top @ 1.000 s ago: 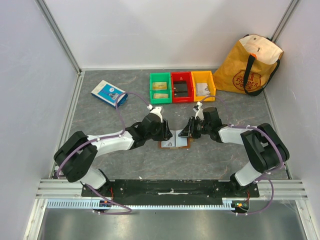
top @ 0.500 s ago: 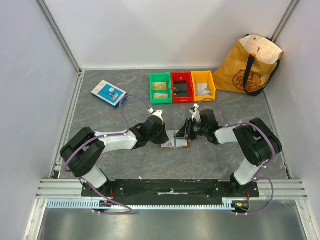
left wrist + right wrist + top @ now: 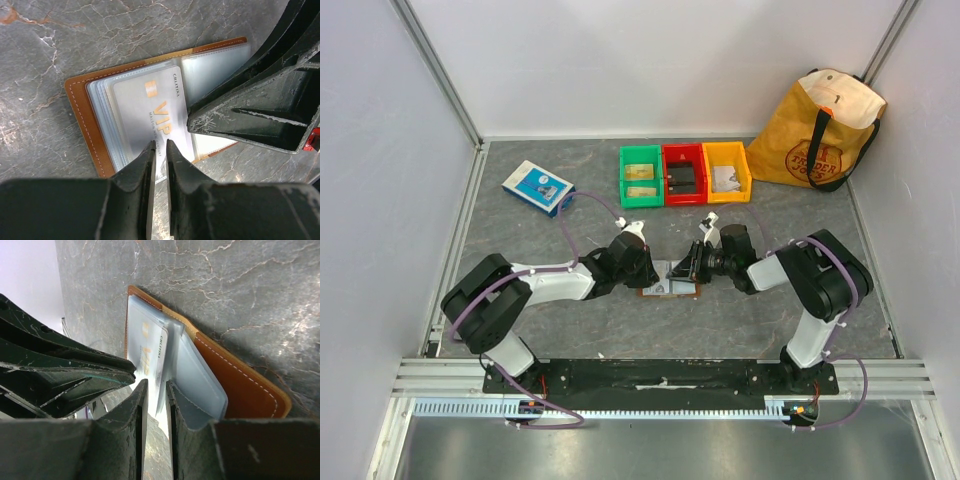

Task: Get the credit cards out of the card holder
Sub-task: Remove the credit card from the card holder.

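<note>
Card holder (image 3: 82, 107) lies open on the counter (image 3: 45, 45); we see our left tool (image 3: 159, 150) nearly shut over a pale credit card (image 3: 145, 107) tucked in it; our right tool (image 3: 156, 387) is closing at its clear sleeve (image 3: 200, 375).

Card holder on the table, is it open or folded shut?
Open: the card holder lies spread flat, clear sleeves facing up, a pale VIP card showing among them.

The credit card (image 3: 150, 112) was hidden at its near edge under the left fingers (image 3: 140, 170); the right fingers (image 3: 240, 120) covered half the card holder (image 3: 82, 110); neither grip could be told.
</note>
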